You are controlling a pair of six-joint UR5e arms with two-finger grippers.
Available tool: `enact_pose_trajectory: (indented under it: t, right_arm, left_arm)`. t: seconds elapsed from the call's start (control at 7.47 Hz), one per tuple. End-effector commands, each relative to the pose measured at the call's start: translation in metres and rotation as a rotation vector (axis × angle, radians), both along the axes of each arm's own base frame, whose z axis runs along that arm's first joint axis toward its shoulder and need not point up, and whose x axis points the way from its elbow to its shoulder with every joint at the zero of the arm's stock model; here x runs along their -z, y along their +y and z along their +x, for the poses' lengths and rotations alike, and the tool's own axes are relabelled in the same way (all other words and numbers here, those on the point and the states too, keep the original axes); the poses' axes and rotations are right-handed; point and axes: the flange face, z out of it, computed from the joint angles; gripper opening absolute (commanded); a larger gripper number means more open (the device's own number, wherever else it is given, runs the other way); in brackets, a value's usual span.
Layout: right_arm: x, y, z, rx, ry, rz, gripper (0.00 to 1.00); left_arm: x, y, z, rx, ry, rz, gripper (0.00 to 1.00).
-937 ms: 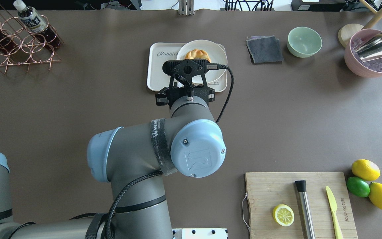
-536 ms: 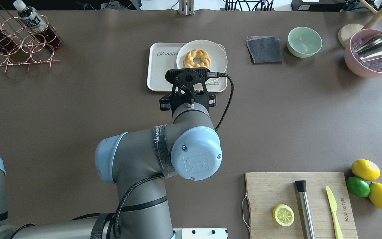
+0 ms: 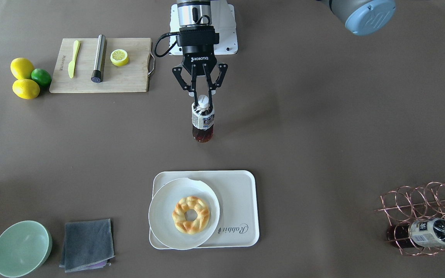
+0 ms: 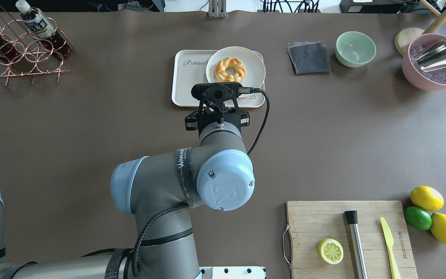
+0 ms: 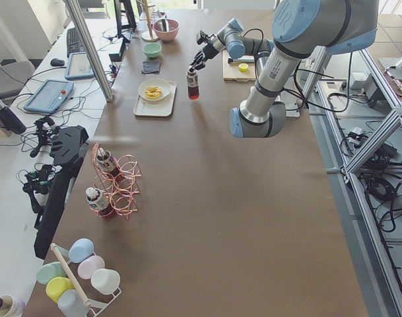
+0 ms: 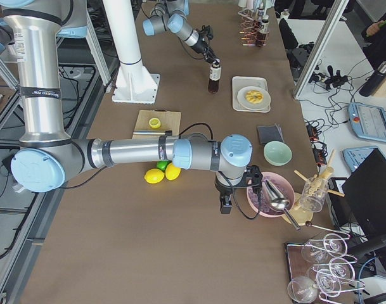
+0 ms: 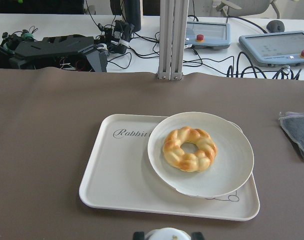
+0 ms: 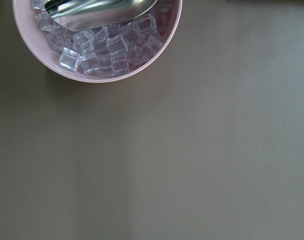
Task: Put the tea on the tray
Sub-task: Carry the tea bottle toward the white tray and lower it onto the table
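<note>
Left arm reaches out over the middle of the worktop (image 3: 323, 116), elbow bent, wrist turned forward and down. The left tool (image 3: 203, 99) points down on the robot's side of the tray (image 3: 238, 200). Its two fingers (image 3: 194, 96) are pinched in on the white cap and neck of the tea (image 3: 202, 123), a grip right at the top with the bottle hanging upright beneath.

The tea sits between the robot's base and the tray, well short of the tray's rim. Whether its base rests on the worktop or hangs just off it, I can't tell.

From the left wrist the view runs straight across to the tray, where the plate (image 7: 226, 165) with its doughnut (image 7: 189, 148) covers the robot's-right half.

At the far end the right arm stretches low and long, its right tool (image 6: 225, 202) just beside the pink bowl (image 8: 107, 79) of ice. I can't tell how far that one is open.
</note>
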Motion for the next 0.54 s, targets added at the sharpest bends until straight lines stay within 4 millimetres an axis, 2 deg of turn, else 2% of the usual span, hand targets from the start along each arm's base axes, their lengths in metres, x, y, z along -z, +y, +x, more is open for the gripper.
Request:
enact_pose_trajectory:
  t: [0.0,0.27,0.4]
  right_arm:
    - [0.0012,-0.0014,0.0003,0.0,0.001,0.002,1.0]
    - [0.0035,-0.0036,-0.0004,0.001,0.001,0.007,1.0]
    - [0.0035,-0.0036,-0.0004,0.001,0.001,0.007,1.0]
  left_arm:
    - [-0.0047,-0.0001,0.0004,0.0,-0.005,-0.001,0.0]
    - [-0.0041,-0.0003,0.0011,0.0,0.011,0.003,0.0]
    - [-0.0133,-0.0006,0.0022,0.0,0.013,0.003,0.29]
